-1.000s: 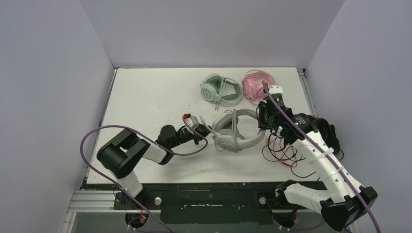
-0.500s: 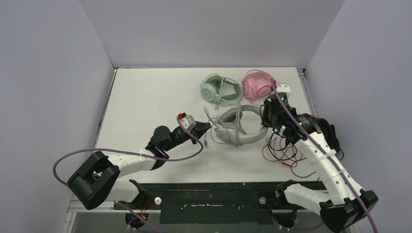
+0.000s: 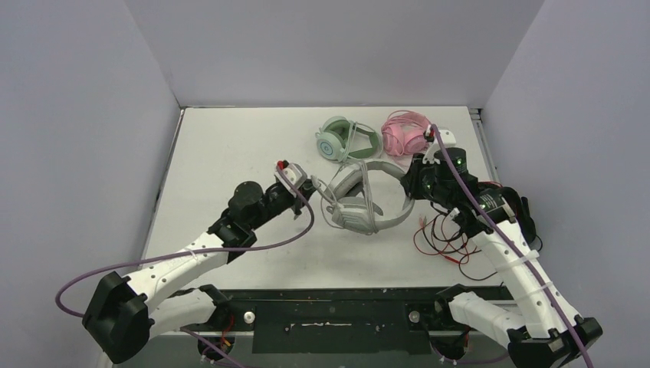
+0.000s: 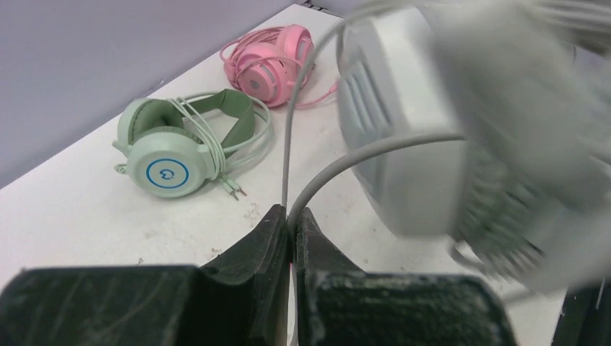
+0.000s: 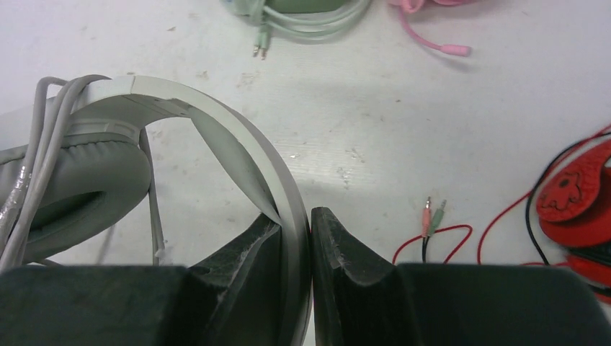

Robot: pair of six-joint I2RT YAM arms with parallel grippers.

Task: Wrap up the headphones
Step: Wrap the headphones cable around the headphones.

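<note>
- Two-handed hold right now, keeping the grey-white headset (image 3: 366,205) over the table (image 3: 230,153), just right of centre.
- Pinching its thin cable (image 4: 375,144) in the left gripper (image 4: 292,225), fingers pressed tight together on the wire, just left of the cup.
- Clamping the headband in the right gripper (image 5: 295,227), fingers squeezing the band from both sides.
- Swinging the left arm outward over the last second, carrying the cable end farther back; tilting and shifting the headset back with it.
- Reading this as mid-wrap: pulling the cable taut for another turn, with strands already lying across the band.
- Leaving the red wires (image 3: 441,238) loose beside the right arm.
- Leaving the mint headset (image 3: 349,139) and pink headset (image 3: 405,132) sitting at the far edge, cables looped over them, apparently wrapped already.
</note>
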